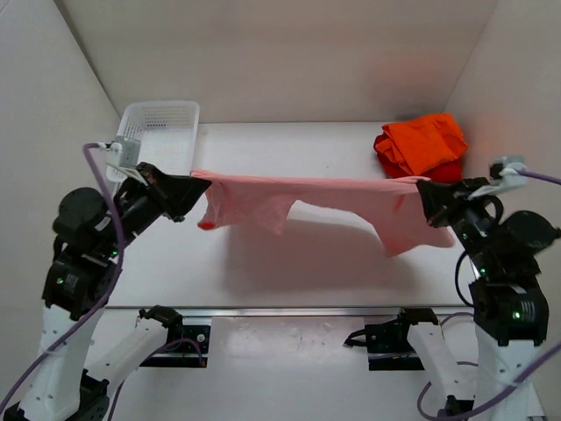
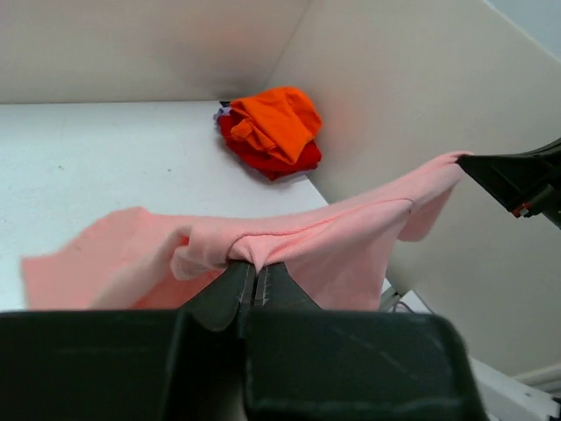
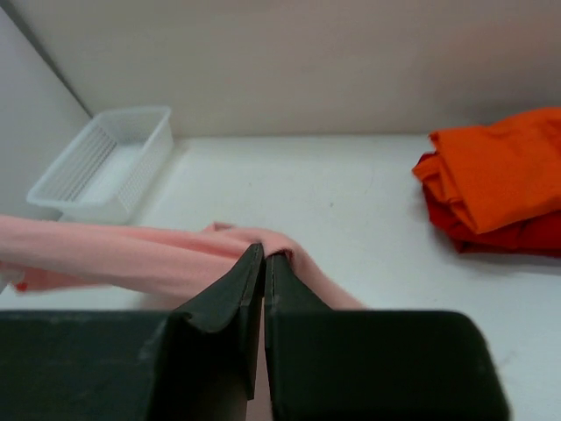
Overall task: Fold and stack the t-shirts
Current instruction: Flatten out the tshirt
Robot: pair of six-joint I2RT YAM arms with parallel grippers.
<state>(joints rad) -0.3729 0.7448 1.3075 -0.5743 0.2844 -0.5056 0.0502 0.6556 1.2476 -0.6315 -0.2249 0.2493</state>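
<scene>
I have the left fingers (image 2: 230, 294) pinched tight on one end of the salmon-pink t-shirt (image 1: 324, 195), and the right fingers (image 3: 235, 291) pinched tight on the other end. The shirt hangs stretched between them, above the tabletop (image 1: 289, 272), with loose cloth drooping. Beyond the right fingers the folded orange t-shirt (image 1: 425, 140) lies on the red t-shirt (image 1: 449, 171). Beyond the left fingers stands the white basket (image 1: 162, 123).

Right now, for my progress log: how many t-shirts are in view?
3. The pink t-shirt hangs stretched between the left gripper and right gripper; the orange t-shirt lies on the red t-shirt in the far right corner. Others may hide beneath.
</scene>
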